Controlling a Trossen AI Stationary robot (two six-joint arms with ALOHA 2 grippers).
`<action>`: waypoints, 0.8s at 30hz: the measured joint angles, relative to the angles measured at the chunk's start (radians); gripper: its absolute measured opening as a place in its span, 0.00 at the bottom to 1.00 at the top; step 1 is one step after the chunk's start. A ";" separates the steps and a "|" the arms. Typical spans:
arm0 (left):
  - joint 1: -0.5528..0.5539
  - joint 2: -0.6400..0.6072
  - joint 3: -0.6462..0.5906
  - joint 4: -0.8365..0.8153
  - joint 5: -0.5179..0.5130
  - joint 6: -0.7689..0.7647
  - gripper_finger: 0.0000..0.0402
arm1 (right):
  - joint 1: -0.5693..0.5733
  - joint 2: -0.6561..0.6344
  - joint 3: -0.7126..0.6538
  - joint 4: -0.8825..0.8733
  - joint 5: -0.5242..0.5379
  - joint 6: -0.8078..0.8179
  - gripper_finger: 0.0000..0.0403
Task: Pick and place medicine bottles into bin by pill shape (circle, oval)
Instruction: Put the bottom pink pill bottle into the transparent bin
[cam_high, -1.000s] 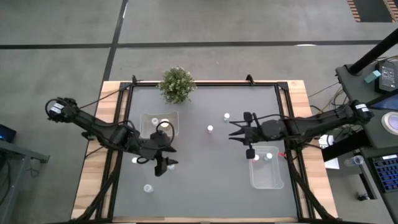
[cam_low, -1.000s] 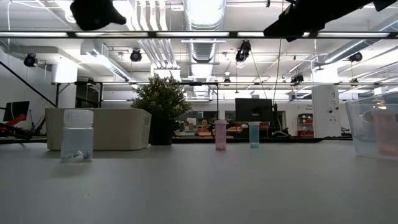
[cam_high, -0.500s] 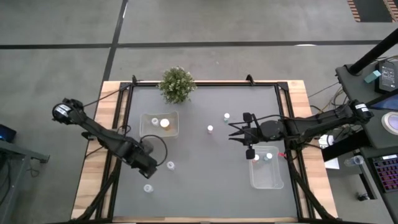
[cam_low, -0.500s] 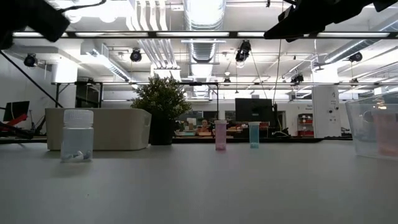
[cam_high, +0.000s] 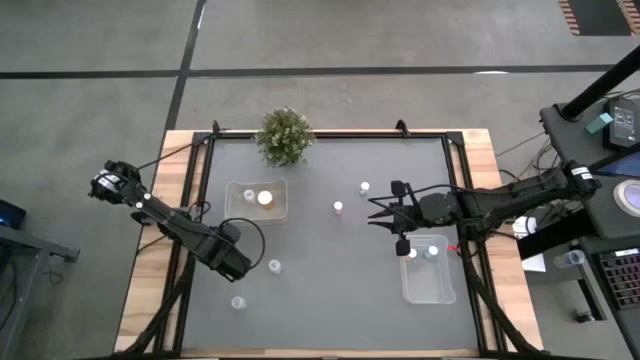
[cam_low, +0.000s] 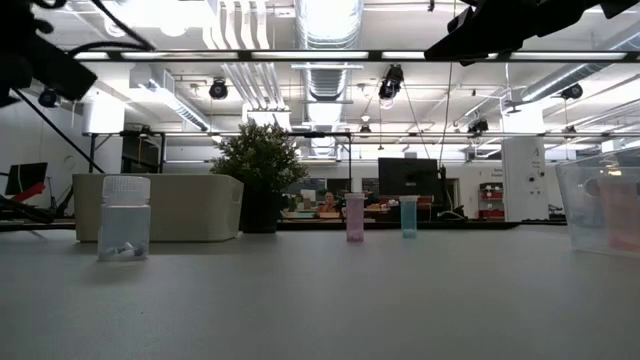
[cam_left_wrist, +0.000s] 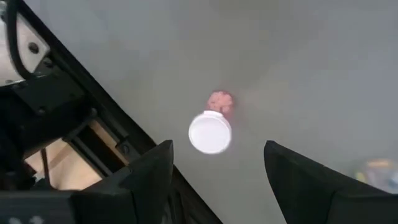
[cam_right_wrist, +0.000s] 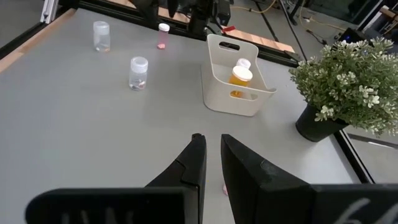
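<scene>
My left gripper (cam_left_wrist: 217, 180) is open and hovers above a small white-capped bottle with pink contents (cam_left_wrist: 210, 130) that stands on the grey table; the arm (cam_high: 215, 250) hides this bottle in the high view. It also shows in the right wrist view (cam_right_wrist: 163, 35). Two more loose bottles stand near it (cam_high: 274, 266) (cam_high: 238, 302). Two bottles (cam_high: 338, 207) (cam_high: 365, 187) stand mid-table by my right gripper (cam_high: 378, 211), which is empty, its fingers a narrow gap apart (cam_right_wrist: 212, 163). The left bin (cam_high: 281, 212) holds an orange bottle (cam_high: 265, 198) and a white-capped one. The right bin (cam_high: 430, 288) holds two bottles.
A potted plant (cam_high: 285, 136) stands at the table's far edge, beside the left bin. In the low view a clear bottle (cam_low: 125, 217) stands near left, and pink (cam_low: 354, 217) and teal (cam_low: 408, 217) bottles farther back. Bare grey table lies between the two arms.
My left gripper has drawn back from the middle of the table toward the table's left edge. It now stands over the pink bottle and has uncovered the bottle to its right. The bottles have stayed where they were.
</scene>
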 joint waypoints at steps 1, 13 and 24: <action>0.000 -0.002 -0.013 0.005 0.000 0.000 0.57 | 0.000 0.000 0.000 0.000 0.000 0.000 0.09; 0.000 -0.011 -0.120 0.123 -0.004 -0.001 0.57 | 0.000 0.000 0.000 0.000 0.000 0.000 0.09; 0.000 -0.011 -0.129 0.158 -0.005 -0.001 0.39 | 0.000 0.000 0.000 0.000 0.000 0.003 0.09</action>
